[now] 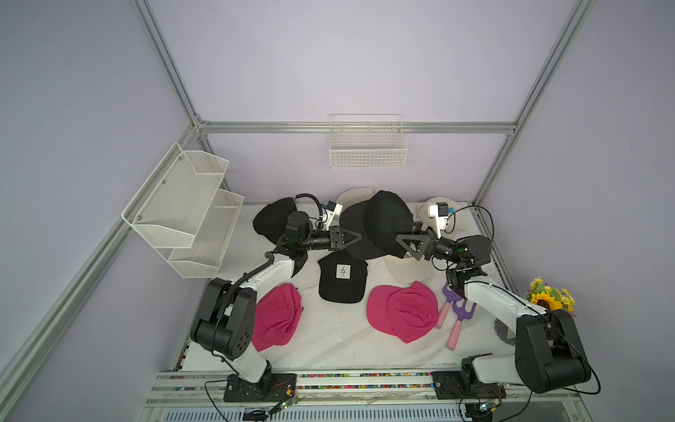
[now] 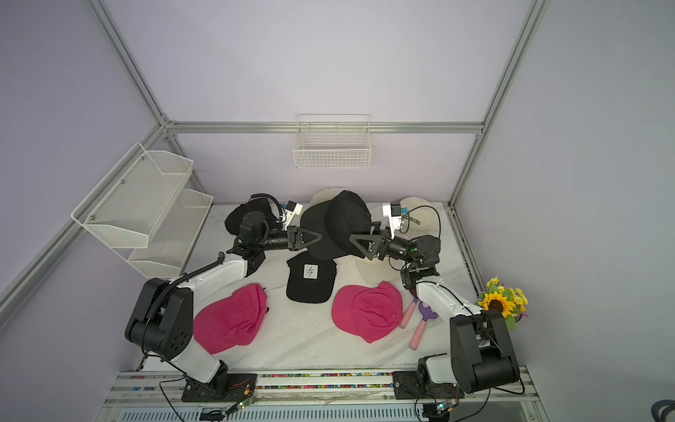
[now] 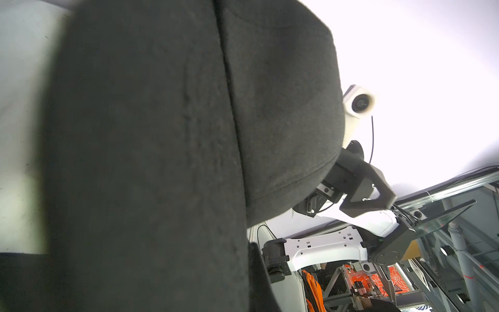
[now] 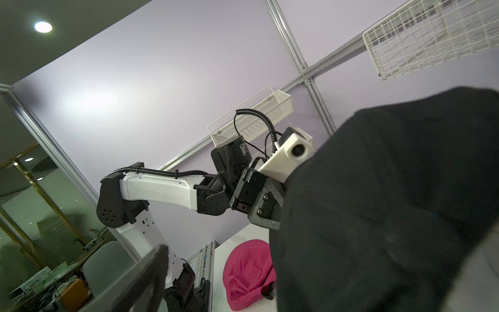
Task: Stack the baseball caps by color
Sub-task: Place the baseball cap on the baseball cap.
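Pinching the raised black cap [image 1: 383, 219] at frame centre, the left gripper [image 1: 359, 237] is seen pressed shut, its forearm stretched level, while the right gripper [image 1: 402, 235] is held spread wide at the cap's opposite edge.

White table [image 1: 328, 343], pink caps [image 1: 401, 310], patched black cap [image 1: 342, 279]

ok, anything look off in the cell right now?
Two toy garden tools lie beside the pink cap near the right arm; they are no part of the cap sorting. One black cap hangs above the table, its brim pinched in the left gripper, the right gripper open at its crown.
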